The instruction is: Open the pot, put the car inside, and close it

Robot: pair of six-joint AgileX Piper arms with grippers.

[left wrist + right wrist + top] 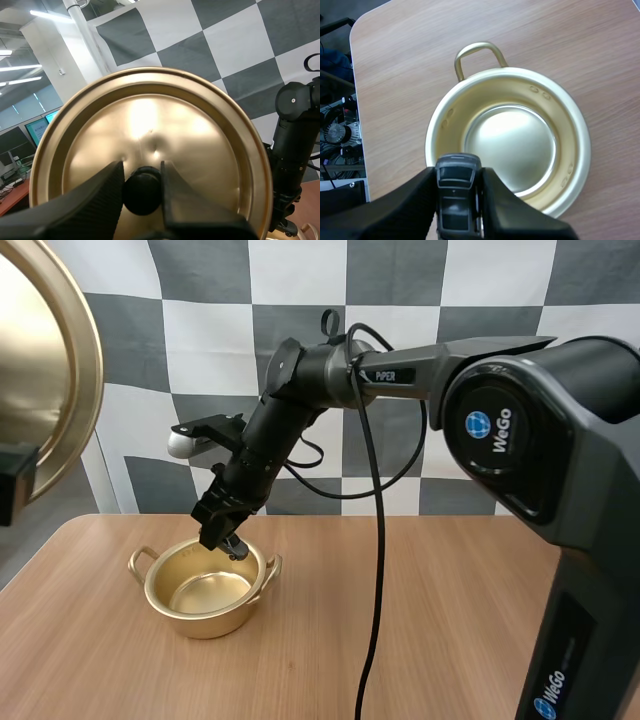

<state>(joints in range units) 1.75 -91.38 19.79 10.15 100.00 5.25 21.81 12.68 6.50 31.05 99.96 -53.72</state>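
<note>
"Now, tool status and count?"

"My right tool pinches the one car by its sides, above the rim of the one pot. The car looks small, rigid, probably light and slick. My left tool clamps the single lid by its knob, well clear of the pot."

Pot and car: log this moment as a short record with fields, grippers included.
pot: round gold metal pot with two loop handles, open, empty, upright on the wooden table
lid: round gold metal lid, held up away from the pot
left gripper: left gripper shut on the lid's black knob
car: small dark grey toy car, above the pot near its rim, not yet inside
right gripper: right gripper shut on the car
</note>
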